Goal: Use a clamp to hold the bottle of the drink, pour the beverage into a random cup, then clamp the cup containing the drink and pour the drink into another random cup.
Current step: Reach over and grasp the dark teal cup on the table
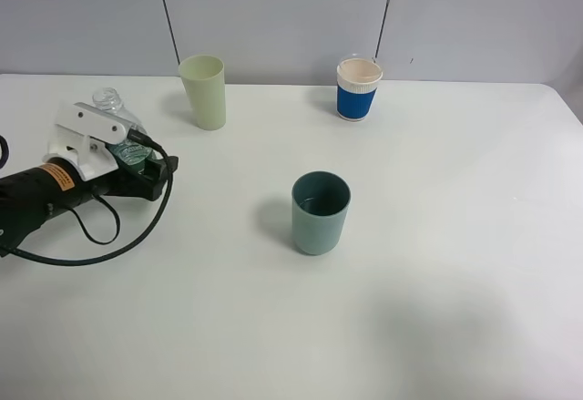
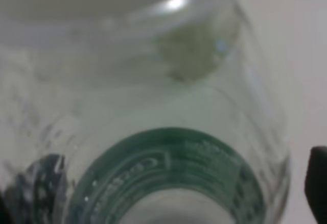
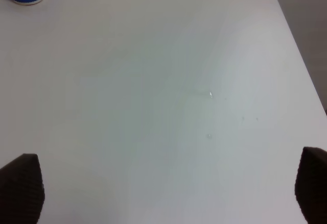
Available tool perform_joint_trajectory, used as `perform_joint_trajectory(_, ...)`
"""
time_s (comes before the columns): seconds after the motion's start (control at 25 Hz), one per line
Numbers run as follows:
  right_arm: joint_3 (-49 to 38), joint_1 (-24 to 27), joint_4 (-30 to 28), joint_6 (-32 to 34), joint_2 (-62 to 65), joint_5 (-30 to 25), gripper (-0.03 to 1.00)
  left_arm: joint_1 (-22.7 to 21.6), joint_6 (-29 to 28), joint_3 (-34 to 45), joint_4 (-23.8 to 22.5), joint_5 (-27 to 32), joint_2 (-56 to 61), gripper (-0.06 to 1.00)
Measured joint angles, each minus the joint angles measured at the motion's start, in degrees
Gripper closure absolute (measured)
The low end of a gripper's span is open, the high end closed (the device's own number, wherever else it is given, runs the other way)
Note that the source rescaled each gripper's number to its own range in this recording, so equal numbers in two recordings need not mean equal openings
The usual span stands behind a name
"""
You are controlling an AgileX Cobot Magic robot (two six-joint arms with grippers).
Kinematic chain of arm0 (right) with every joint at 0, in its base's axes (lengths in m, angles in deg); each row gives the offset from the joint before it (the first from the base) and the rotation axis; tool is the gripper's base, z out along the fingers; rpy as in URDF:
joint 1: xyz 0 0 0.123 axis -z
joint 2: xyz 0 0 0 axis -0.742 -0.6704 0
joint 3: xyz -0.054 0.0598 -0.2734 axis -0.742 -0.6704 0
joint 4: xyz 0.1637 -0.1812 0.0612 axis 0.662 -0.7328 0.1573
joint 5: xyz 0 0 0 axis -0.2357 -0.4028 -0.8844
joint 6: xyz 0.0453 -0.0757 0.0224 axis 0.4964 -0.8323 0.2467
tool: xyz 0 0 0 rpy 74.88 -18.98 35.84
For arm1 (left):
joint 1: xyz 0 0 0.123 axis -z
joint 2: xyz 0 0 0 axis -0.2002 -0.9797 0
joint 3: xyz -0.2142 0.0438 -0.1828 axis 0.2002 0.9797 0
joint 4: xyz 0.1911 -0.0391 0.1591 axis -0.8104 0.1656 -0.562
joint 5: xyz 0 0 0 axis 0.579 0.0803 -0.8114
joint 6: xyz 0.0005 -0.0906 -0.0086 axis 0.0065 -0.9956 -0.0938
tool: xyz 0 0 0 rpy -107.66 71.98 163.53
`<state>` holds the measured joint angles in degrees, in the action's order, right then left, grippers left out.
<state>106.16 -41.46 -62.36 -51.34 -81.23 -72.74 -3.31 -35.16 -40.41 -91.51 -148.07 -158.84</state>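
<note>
First pour looks done: teal cup [image 1: 321,213] mid-table has liquid. Bottle [image 1: 108,101] stands far left, my left gripper [image 1: 127,149] spread apart around it. Right gripper [image 3: 163,193] gapes, empty. Cup-to-cup pour remains.

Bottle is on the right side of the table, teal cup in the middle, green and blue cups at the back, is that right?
Not quite. The exterior high view shows the bottle on the left side of the table; the teal cup is in the middle, the green cup and blue cup at the back.
</note>
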Motion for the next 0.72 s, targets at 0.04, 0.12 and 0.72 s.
perform_joint_trajectory(0.04, 0.00, 0.00, 0.00, 0.00, 0.00, 0.00, -0.03, 0.00, 0.00, 0.62, -0.13, 0.00, 0.38, 0.10)
perform_joint_trajectory(0.12, 0.00, 0.00, 0.00, 0.00, 0.00, 0.00, -0.03, 0.00, 0.00, 1.95, -0.13, 0.00, 1.96, 0.10)
perform_joint_trajectory(0.72, 0.00, 0.00, 0.00, 0.00, 0.00, 0.00, -0.03, 0.00, -2.66, 16.05, 7.32, 3.87, 32.28, 0.09)
